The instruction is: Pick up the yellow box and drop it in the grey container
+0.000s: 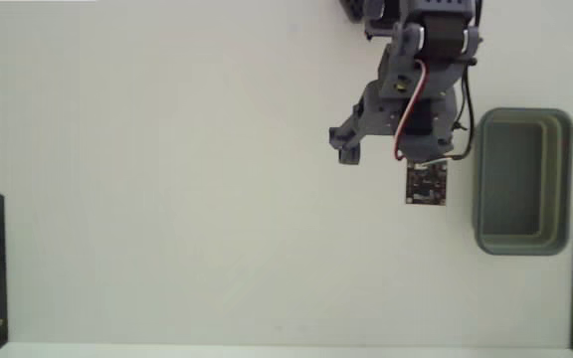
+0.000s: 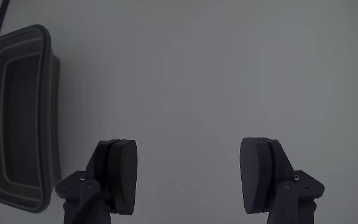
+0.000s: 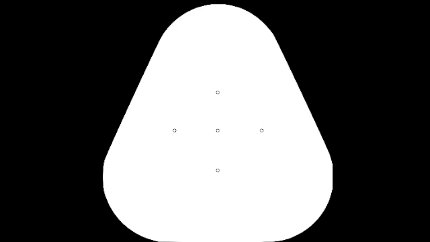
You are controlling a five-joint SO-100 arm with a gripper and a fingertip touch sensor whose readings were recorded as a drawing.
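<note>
Grey container (image 2: 17, 118) cut by left edge.

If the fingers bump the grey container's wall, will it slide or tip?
The grey container would probably slide, not tip: it sits low and wide on the smooth white table. It looks empty, so likely light and easily shoved. Its thick rim suggests stiff walls.

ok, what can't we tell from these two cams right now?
- Yellow box: in neither view. In the fixed view the arm could be covering it; cannot tell.
- Gripper: open and empty in the wrist view; in the fixed view the arm's own body hides one of the two fingers.
- Grey container: cut off by the left edge in the wrist view, inside too dark to read there.
- Arm base: cut off by the top edge of the fixed view.
</note>
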